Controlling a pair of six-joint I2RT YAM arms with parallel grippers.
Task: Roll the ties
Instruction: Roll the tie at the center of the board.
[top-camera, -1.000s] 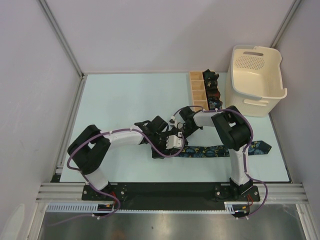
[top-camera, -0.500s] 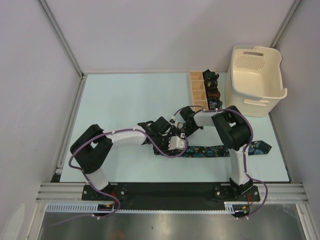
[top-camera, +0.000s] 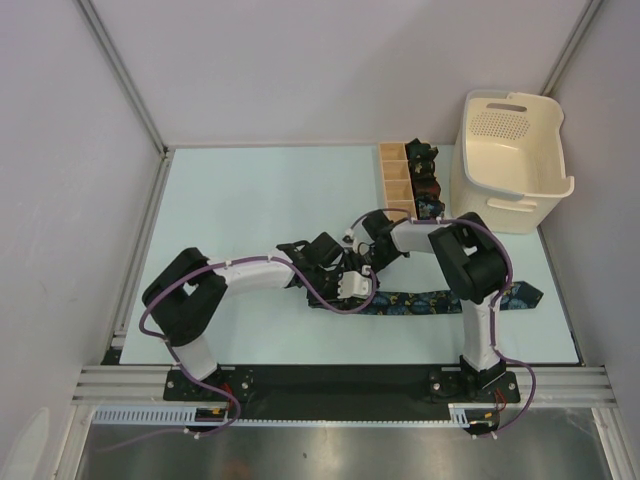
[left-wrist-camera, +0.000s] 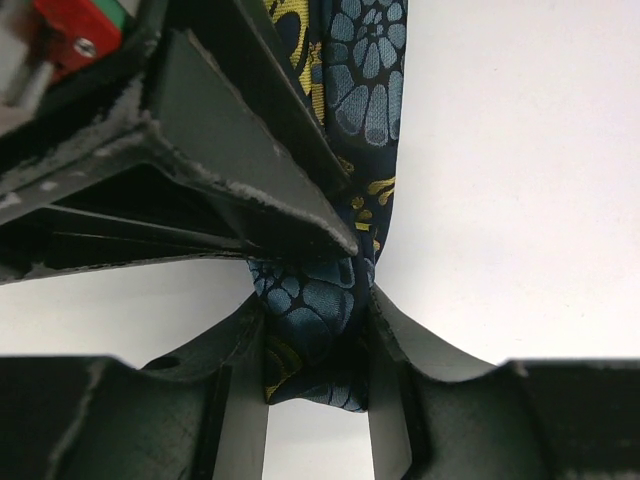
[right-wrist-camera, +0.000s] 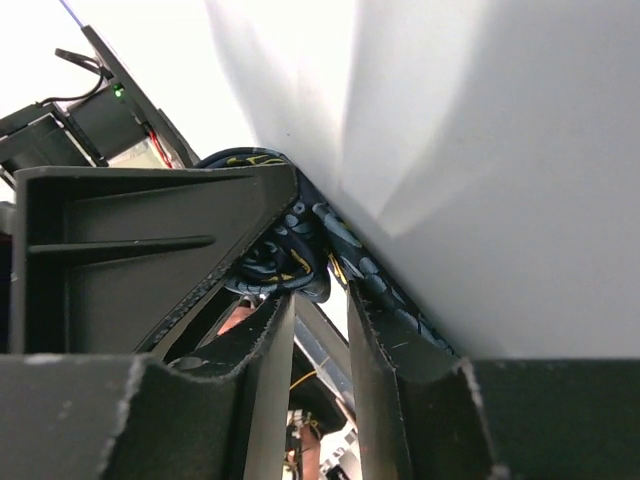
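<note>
Necktie (top-camera: 412, 304), navy floral: laid flat along the lower middle of the worktop (top-camera: 250, 200), pointed end toward the lower right, narrow end gathered under both wrists at centre. State of left pincer (left-wrist-camera: 316, 302): clamped on a small bunch of the narrow end, cloth puckered between its fingers. State of right pincer (right-wrist-camera: 320, 295): tips set against the same bunch, jaws a slit apart; whether they grip cloth cannot be told. Change in the last second: left wrist has edged rightward toward the right pincer, covering slightly more of the strip; right arm barely shifted. Judgement: first turn of the roll forming, most of the length unrolled. Also present: dark coiled ties (top-camera: 428, 185) in wooden box (top-camera: 393, 170), upper right, beside cream basket (top-camera: 500, 210).
</note>
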